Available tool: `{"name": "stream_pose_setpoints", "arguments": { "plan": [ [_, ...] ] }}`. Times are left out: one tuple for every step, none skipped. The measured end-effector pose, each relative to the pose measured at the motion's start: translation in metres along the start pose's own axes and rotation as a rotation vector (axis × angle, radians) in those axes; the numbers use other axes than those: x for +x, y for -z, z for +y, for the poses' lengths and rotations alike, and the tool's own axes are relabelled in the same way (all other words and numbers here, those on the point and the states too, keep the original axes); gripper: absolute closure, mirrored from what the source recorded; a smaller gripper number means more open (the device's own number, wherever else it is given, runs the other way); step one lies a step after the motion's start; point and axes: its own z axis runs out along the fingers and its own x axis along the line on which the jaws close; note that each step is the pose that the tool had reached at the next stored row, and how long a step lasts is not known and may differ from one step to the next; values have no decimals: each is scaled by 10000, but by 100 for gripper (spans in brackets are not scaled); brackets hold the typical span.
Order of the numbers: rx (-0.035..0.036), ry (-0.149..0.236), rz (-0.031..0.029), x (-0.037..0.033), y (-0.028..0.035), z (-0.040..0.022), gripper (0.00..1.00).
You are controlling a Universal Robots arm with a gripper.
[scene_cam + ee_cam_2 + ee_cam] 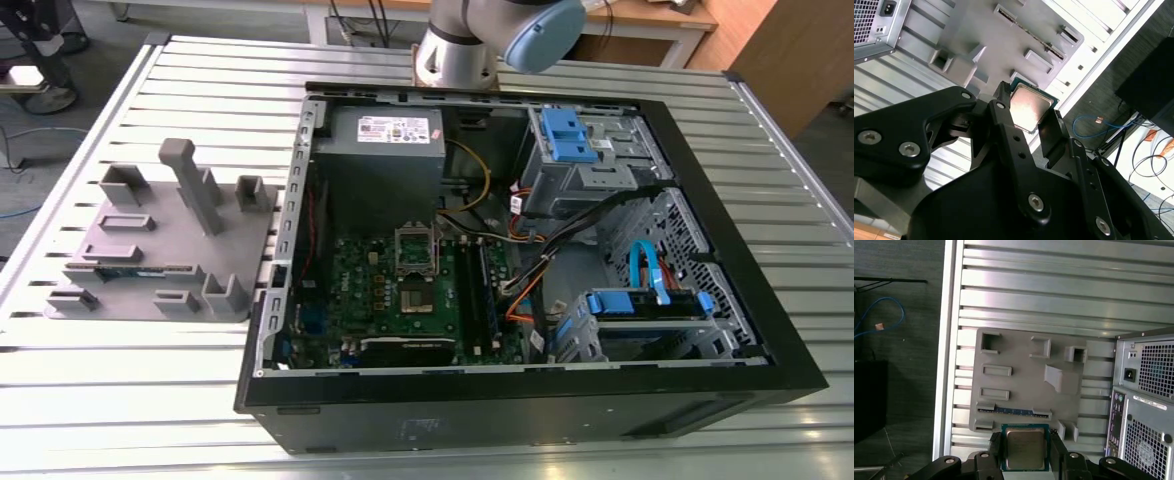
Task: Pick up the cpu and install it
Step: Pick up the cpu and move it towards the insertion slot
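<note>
The cpu [1025, 448] is a small square chip with a dull silvery top and a green rim, also seen in the second wrist view [1029, 106]. My gripper [1025, 454] is shut on it, one black finger [1004, 107] on each of two opposite edges. I hold it in the air above the slatted table, near the edge of the grey block tray [1024, 390]. The metal-framed socket [414, 250] sits on the green circuit board inside the open computer case [534, 385]. In the exterior view my arm [467, 45] stands behind the case.
The grey block tray [150, 238] lies on the exterior view's left of the case, with a thin green memory stick [1011, 410] in one slot. The case's rear grilles [1149, 390] are beside the tray. Cables and drive cages [587, 150] fill the case's right half.
</note>
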Motion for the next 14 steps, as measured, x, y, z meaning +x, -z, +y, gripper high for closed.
{"name": "stream_pose_setpoints", "arguments": {
  "plan": [
    [0, 0, 0, -7, 0, 0, 53],
    [0, 0, 0, -12, 0, -1, 53],
    [0, -1, 0, -17, 0, -1, 53],
    [0, 0, 1, -22, 0, -1, 53],
    [-1, 0, 0, -28, -1, -2, 53],
    [0, 1, 0, -36, -1, -3, 53],
    [0, 1, 1, -45, -1, -3, 53],
    [0, 0, 1, -54, -1, -4, 53],
    [0, 0, 0, -65, -1, -4, 53],
    [0, 0, 0, -77, -2, -5, 53],
    [0, 0, 1, -91, -2, -6, 53],
    [0, 0, 0, -104, -2, -6, 53],
    [0, 0, 0, -118, -2, -7, 53],
    [0, 0, 1, -133, -2, -8, 53]
  ]
}}
